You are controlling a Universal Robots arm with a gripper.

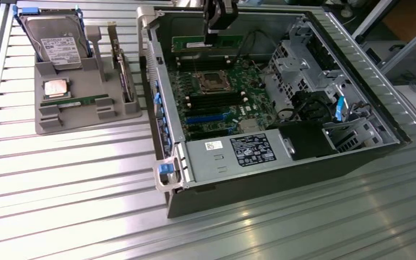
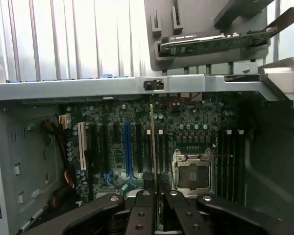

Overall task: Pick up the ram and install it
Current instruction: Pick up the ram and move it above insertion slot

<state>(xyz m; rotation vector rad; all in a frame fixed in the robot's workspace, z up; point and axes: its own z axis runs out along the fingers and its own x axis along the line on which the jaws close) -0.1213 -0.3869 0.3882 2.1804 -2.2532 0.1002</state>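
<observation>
The ram (image 1: pixel 208 42) is a long green stick hanging level over the far end of the open computer case (image 1: pixel 175 179), above the motherboard (image 1: pixel 215 108). My gripper (image 1: pixel 212 36) comes down from above and is shut on the stick's upper edge. In the wrist view the ram (image 2: pixel 152 137) shows edge-on as a thin line rising from between the black fingers (image 2: pixel 142 200). It sits over the board beside the empty processor socket (image 2: pixel 192 169), and it is clear of the black memory slots (image 2: pixel 230 156).
A grey holder (image 1: pixel 85 116) on the exterior view's left carries a hard drive (image 1: pixel 56 40), a square silver processor (image 1: pixel 56 88), an upright card (image 1: pixel 121 76) and a second green stick (image 1: pixel 74 101). Inside the case are the power supply (image 1: pixel 240 151) and a metal drive cage (image 1: pixel 302 59).
</observation>
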